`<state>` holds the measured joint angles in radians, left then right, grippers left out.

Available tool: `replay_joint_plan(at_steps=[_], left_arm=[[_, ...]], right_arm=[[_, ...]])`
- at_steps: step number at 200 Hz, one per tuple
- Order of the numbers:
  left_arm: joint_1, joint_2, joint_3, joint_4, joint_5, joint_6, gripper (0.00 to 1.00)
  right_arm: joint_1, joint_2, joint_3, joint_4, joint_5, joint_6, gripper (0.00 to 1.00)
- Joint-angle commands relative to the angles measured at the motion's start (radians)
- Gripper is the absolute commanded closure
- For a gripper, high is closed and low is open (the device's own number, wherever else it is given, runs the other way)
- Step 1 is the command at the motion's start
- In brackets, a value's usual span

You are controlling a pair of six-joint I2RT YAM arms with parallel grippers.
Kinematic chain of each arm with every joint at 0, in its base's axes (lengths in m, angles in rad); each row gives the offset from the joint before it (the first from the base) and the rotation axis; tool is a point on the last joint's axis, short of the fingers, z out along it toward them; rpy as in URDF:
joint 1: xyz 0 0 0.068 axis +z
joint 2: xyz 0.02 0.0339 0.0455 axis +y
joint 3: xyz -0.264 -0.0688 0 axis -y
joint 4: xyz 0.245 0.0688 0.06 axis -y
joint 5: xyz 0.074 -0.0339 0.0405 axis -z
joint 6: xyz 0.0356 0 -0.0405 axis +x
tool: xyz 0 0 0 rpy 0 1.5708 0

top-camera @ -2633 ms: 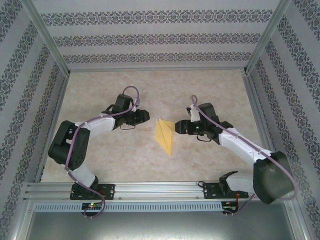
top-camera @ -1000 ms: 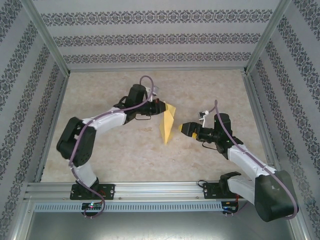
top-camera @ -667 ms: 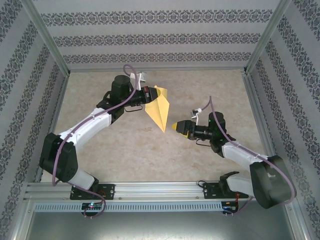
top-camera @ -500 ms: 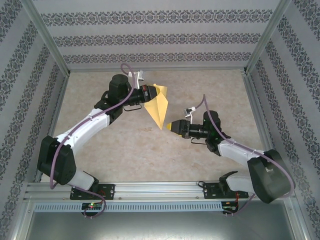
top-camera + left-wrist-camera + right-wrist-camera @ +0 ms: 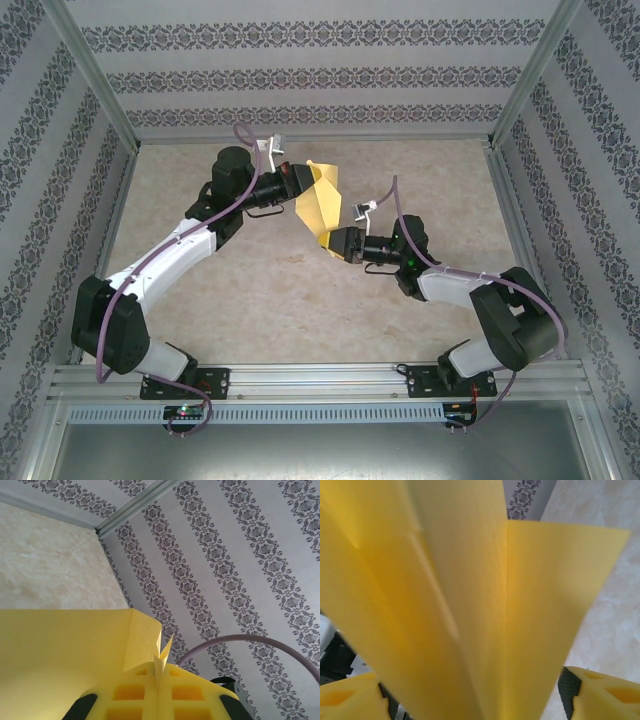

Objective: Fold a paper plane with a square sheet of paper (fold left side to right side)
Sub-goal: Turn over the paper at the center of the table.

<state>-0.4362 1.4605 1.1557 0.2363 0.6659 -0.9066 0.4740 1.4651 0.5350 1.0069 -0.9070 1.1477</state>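
Note:
The square sheet of paper is folded into a bright-yellow pointed paper plane, held up off the table with its tip pointing toward the near side. My left gripper is shut on the plane's upper, wide end; in the left wrist view the yellow pads pinch a folded edge of the paper plane. My right gripper is at the lower tip. In the right wrist view the creased paper plane stands between my right gripper's spread fingers, which do not touch it.
The beige marbled table lies below the lifted paper. Patterned walls close in the back and both sides, with metal posts at the corners. A metal rail runs along the near edge by the arm bases.
My left arm has carried the paper plane up and toward the back. My right gripper has moved left to the plane's lower tip and its jaws have widened somewhat.

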Motion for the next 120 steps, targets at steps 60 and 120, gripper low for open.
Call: replay_joint_plan(at_steps=[60,120], left_arm=[[0.011,-0.023,-0.040,0.068,-0.005,-0.068,1.00],[0.013,-0.037,-0.038,-0.008,-0.019,-0.008,0.62]], right_arm=[[-0.029,-0.088,0.005,-0.048,0.008,-0.071,0.67],[-0.052,-0.244,0.033,-0.456,0.043,-0.298,0.88]])
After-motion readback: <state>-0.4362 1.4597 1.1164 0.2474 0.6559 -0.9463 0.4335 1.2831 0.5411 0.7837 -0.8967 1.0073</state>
